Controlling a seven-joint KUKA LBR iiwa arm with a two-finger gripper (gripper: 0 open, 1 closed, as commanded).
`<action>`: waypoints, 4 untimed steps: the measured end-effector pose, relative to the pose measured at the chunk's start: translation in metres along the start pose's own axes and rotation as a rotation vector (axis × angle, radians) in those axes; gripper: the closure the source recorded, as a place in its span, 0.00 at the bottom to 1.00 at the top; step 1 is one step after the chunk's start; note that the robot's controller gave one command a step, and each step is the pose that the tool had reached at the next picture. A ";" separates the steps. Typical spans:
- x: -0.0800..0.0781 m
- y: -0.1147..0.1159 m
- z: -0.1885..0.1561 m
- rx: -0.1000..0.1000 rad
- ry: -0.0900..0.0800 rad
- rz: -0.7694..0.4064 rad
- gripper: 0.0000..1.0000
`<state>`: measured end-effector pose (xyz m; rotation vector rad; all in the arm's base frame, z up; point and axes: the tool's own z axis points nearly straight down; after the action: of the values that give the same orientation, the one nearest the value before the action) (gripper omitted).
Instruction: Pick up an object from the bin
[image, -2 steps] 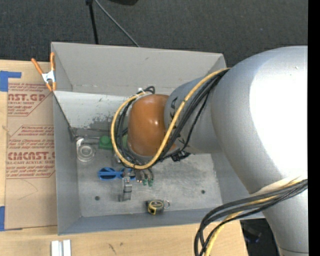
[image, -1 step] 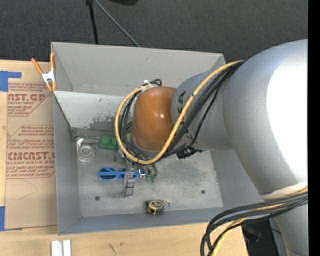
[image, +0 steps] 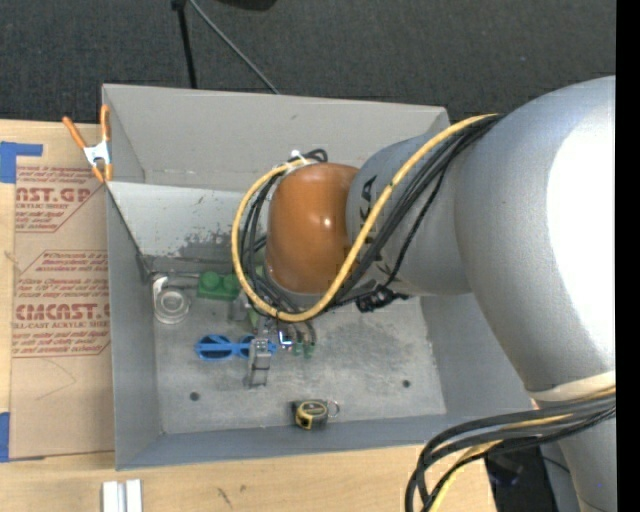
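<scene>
Blue, a small plastic object lies on the bin floor left of centre; the gripper sits just beside its right end. We cannot tell whether the gripper is spread or pinching. A green block lies near.

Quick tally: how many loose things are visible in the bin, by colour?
Clear: 1, cup at left
Green: 1, block
Blue: 1, piece beside the gripper
Black and yellow: 1, small round item
Total: 4 visible; the arm hides some floor.
</scene>
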<state>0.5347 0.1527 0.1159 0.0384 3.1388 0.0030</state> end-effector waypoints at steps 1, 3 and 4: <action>0.002 -0.007 0.048 0.002 0.005 0.118 0.00; 0.001 -0.007 0.048 0.000 0.003 0.118 1.00; -0.001 -0.006 -0.012 -0.001 -0.003 0.118 1.00</action>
<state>0.5351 0.1466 0.1277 0.2232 3.1277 0.0049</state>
